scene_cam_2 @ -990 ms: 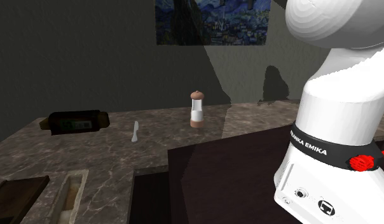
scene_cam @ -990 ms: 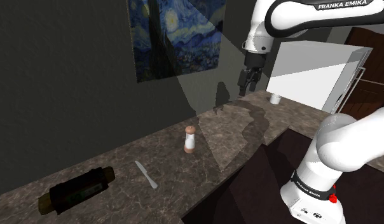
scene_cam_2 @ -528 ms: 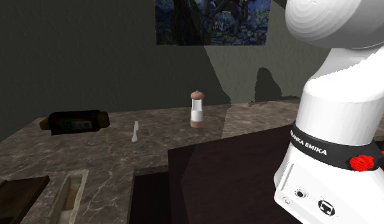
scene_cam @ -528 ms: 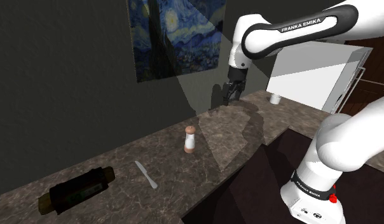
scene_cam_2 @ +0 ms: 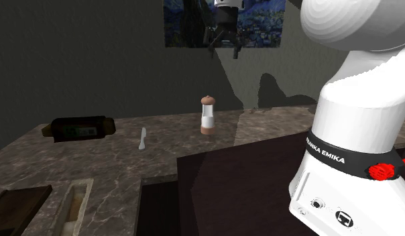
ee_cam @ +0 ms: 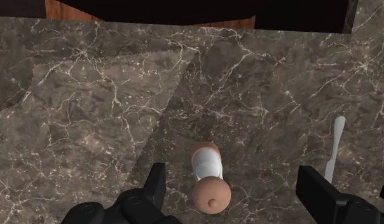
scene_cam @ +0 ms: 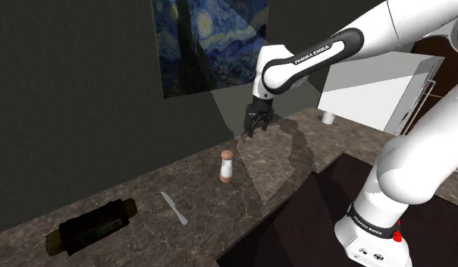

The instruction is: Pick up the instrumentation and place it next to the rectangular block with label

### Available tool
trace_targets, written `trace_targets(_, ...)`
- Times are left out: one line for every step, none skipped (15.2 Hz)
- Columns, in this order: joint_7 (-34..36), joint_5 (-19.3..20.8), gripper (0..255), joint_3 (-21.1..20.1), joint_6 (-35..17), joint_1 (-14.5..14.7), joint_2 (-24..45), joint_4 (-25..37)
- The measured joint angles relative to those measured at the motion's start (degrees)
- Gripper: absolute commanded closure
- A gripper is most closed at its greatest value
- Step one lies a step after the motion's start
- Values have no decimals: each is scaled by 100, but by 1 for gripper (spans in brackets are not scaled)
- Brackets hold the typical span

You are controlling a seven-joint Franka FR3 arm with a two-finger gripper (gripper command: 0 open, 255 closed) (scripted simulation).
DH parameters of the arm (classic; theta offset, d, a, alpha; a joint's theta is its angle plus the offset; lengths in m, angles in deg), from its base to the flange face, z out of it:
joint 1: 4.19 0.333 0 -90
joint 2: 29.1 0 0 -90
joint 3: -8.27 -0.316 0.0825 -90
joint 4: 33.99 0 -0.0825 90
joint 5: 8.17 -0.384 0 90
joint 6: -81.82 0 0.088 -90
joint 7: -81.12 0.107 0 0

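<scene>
Dark grey wall [scene_cam: 68, 91] behind, with a blue swirly night-sky painting [scene_cam: 208, 42] hung on it. Long brown marbled stone surface [scene_cam: 144, 190] runs along the wall. A dark inset panel [scene_cam: 311, 220] sits at its near edge by the stand. A big white box-shaped unit [scene_cam: 371, 83] stands on the surface at the shoulder view's right, with a small white cup [scene_cam: 327, 117] just beside it.

The white arm [scene_cam: 311, 57] reaches out over the surface. The gripper [scene_cam: 258, 125] hangs in the air in front of the painting, pointing down. Its fingers [ee_cam: 156, 184] are spread wide with nothing between them.

The dark rectangular block with label [scene_cam: 91, 226] lies flat at the shoulder view's far left end. The grinder [scene_cam: 227, 167], with a brown cap and base and a clear middle, stands upright mid-surface below the gripper, untouched and well apart from the block. In the wrist view it sits between the finger lines. A pale knife [scene_cam: 174, 208] lies flat between block and grinder.
</scene>
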Motion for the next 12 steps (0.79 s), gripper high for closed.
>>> trace_targets(16, 8, 0, 3, -178, -10, 234, 71)
trace_targets(34, 16, 0, 8, -298, -20, 479, 212)
trace_targets(75, 21, 0, -1, -444, -19, 723, 325)
trace_targets(134, 28, 0, -19, -589, -9, 943, 414)
trace_targets(160, 39, 0, -16, -713, -14, 1142, 503)
trace_targets(199, 46, 0, -21, -861, -12, 1391, 620)
trace_targets(232, 58, 0, -19, -962, -14, 1615, 758)
trace_targets(267, 71, 0, -16, -1077, -15, 1861, 904)
trace_targets(313, 83, 0, -17, -1159, -9, 2028, 1002)
trace_targets(332, 94, 0, -7, -1250, -15, 2258, 1159)
trace_targets(360, 103, 0, 0, -1371, -16, 2531, 1325)
trace_targets(377, 109, 0, 12, -1448, -22, 2760, 1487)
